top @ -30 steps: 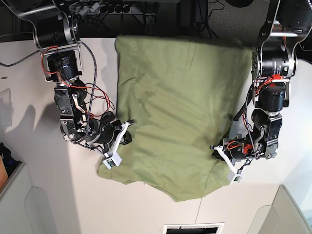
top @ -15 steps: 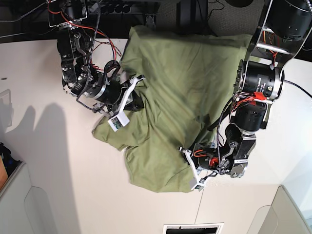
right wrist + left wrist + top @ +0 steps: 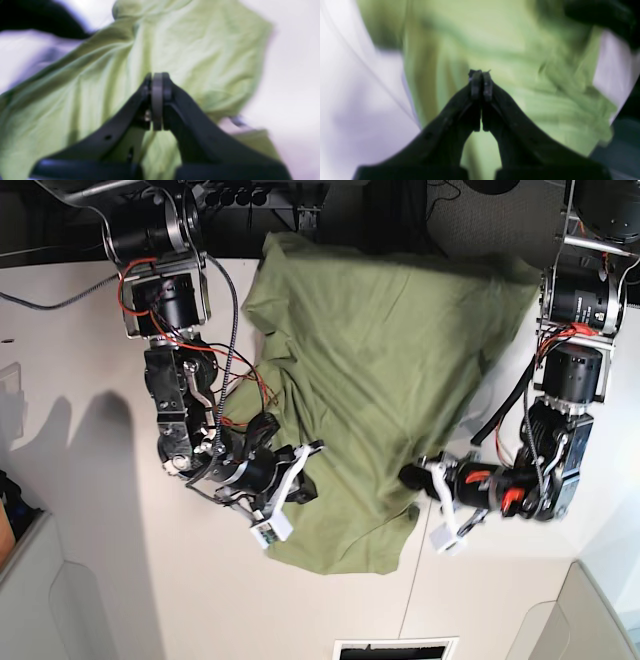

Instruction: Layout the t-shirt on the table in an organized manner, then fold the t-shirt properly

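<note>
1. White and matte, the table (image 3: 70, 580) carried the t-shirt (image 3: 375, 370), rumpled, reaching from the far edge toward the near one.
2. Right gripper (image 3: 157, 77) was clenched (jaws pressed together), empty above the cloth.
3. Left gripper (image 3: 481, 75) was clenched too, above the fabric; grip unclear.

Overhead base; close wrist cams, t-shirt (image 3: 380, 370) shared

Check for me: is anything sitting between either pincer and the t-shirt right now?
Nothing visible. The left pincer and right pincer are both shut, above the t-shirt, which lies rumpled on the table. No other object shows near the cloth.
</note>
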`<state>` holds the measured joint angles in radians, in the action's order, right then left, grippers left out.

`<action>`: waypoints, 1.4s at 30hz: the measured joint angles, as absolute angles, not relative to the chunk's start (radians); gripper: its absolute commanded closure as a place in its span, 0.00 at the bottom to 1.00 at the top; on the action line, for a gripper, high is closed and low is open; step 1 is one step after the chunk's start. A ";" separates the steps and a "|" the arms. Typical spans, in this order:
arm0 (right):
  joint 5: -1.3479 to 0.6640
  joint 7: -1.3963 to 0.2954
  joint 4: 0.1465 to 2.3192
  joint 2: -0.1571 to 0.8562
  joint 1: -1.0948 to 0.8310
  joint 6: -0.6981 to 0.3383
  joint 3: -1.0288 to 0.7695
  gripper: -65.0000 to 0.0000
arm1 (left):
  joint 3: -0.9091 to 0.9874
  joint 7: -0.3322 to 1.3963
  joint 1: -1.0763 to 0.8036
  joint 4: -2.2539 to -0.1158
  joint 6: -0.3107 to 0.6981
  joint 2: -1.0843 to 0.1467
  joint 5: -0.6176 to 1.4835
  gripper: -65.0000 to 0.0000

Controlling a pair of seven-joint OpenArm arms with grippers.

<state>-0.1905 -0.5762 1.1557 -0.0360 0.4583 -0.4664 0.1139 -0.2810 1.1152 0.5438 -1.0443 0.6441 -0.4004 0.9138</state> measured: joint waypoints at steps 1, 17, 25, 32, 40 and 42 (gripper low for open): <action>-0.183 -0.572 1.117 -0.042 0.479 -0.466 0.123 1.00 | -0.281 1.116 0.506 -1.074 0.645 -0.416 0.919 1.00; -0.083 -0.488 0.919 0.065 0.561 -0.411 0.357 1.00 | -0.276 0.959 0.067 -1.398 0.710 -0.479 0.851 1.00; -0.195 -0.536 0.970 0.189 0.543 -0.404 0.354 1.00 | -0.273 0.816 0.304 -1.118 0.668 -0.385 0.639 1.00; -0.216 -0.630 1.213 0.258 0.393 -0.366 0.350 1.00 | -0.275 0.728 0.540 -0.831 0.636 -0.213 0.416 1.00; -0.202 -0.660 1.401 0.268 0.258 -0.331 0.344 1.00 | -0.279 0.797 0.667 -0.727 0.616 -0.136 0.377 1.00; -0.187 -0.669 1.404 0.266 0.264 -0.316 0.344 1.00 | -0.281 0.885 0.677 -0.762 0.613 -0.154 0.439 1.00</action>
<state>-0.1871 -0.6689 1.4036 0.2657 0.2638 -0.3164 0.3435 -0.2810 0.8852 0.6765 -0.7616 0.6132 -0.1543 0.4393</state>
